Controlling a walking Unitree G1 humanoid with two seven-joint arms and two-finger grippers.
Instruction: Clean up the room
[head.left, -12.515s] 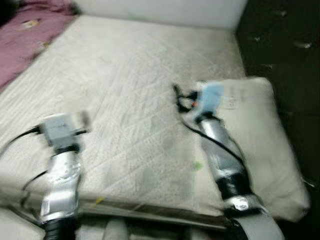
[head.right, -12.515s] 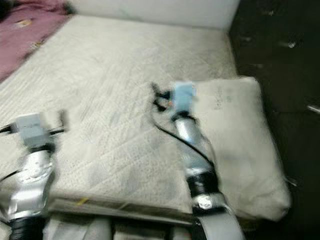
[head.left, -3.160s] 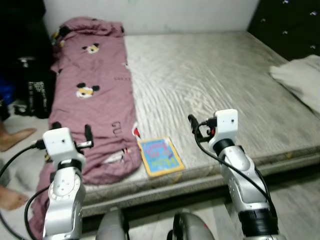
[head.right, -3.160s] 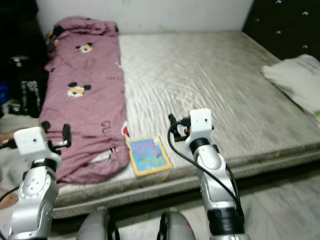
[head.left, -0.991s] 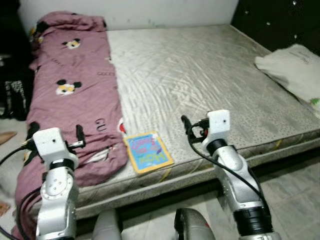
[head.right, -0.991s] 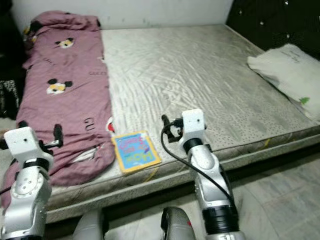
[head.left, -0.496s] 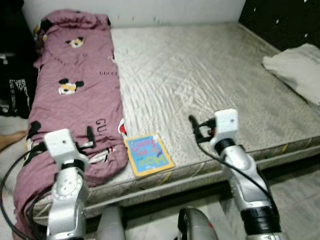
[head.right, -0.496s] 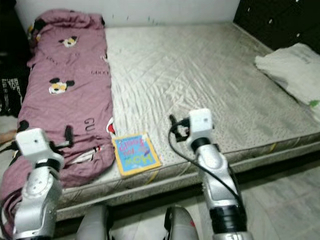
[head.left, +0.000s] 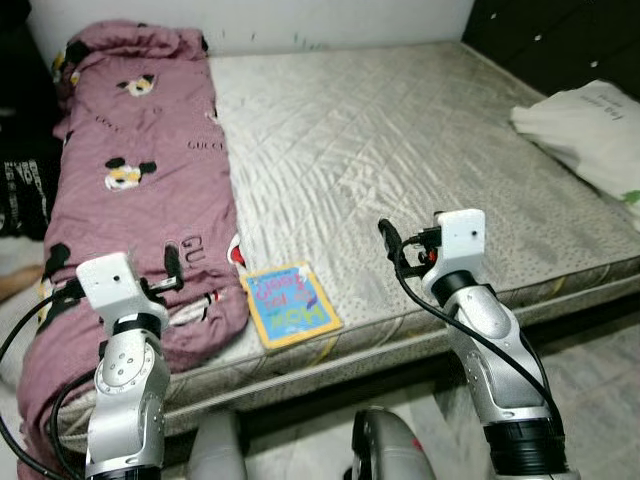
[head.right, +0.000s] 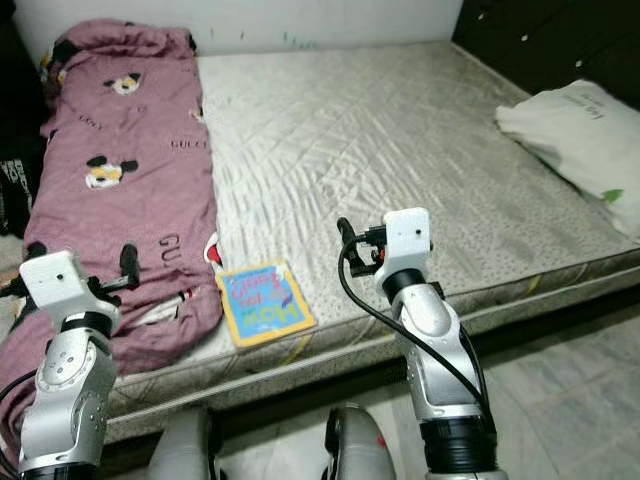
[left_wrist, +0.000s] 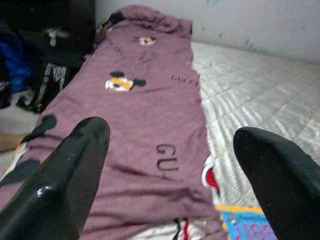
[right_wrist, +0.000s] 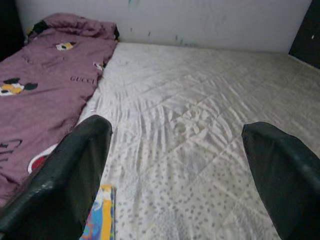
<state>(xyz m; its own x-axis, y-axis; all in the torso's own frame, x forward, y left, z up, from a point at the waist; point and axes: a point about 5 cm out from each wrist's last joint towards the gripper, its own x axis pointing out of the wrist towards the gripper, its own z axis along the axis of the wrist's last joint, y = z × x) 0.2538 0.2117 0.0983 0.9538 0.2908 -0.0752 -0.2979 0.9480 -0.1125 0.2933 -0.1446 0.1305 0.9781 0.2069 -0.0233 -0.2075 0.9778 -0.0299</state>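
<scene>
Since earlier, camera shifted slightly. Book (head.left: 291, 304) lies beside blanket (head.left: 140, 170) at bed (head.left: 420, 150) edge: light, stiff; grip its near edge. Left end effector (left_wrist: 170, 165) and right end effector (right_wrist: 175, 165) gape, empty.

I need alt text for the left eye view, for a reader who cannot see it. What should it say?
A bare grey mattress with a pink cartoon-print blanket along its left side, a colourful book near the front edge and a white pillow at the right. In front, the open left gripper and right gripper are raised, holding nothing.
</scene>
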